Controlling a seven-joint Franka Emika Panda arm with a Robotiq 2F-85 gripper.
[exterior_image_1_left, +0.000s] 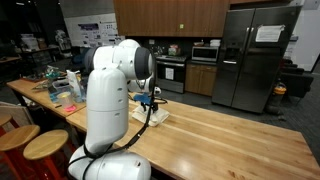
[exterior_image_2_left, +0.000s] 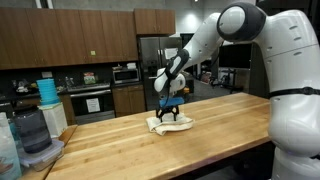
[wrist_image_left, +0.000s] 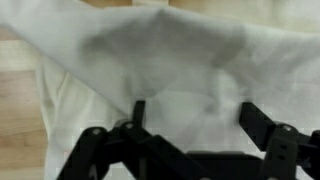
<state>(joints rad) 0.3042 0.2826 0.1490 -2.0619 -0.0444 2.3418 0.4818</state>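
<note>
A white cloth (wrist_image_left: 160, 60) lies crumpled on the wooden counter (exterior_image_2_left: 200, 135) and fills the wrist view. My gripper (wrist_image_left: 195, 115) hangs just above it with its two black fingers (wrist_image_left: 258, 122) spread wide apart and only cloth showing in the gap. In both exterior views the gripper (exterior_image_2_left: 171, 110) points straight down onto the cloth (exterior_image_2_left: 168, 124), near the counter's middle; the cloth (exterior_image_1_left: 152, 113) is partly hidden behind the gripper. Nothing is pinched between the fingers.
A lidded jar (exterior_image_2_left: 35, 135) and a stack of blue containers (exterior_image_2_left: 47, 92) stand at one end of the counter. Clutter (exterior_image_1_left: 60, 85) covers the far end. Round wooden stools (exterior_image_1_left: 45, 148) stand beside the counter. A steel fridge (exterior_image_1_left: 255, 55) and oven (exterior_image_1_left: 170, 72) line the back wall.
</note>
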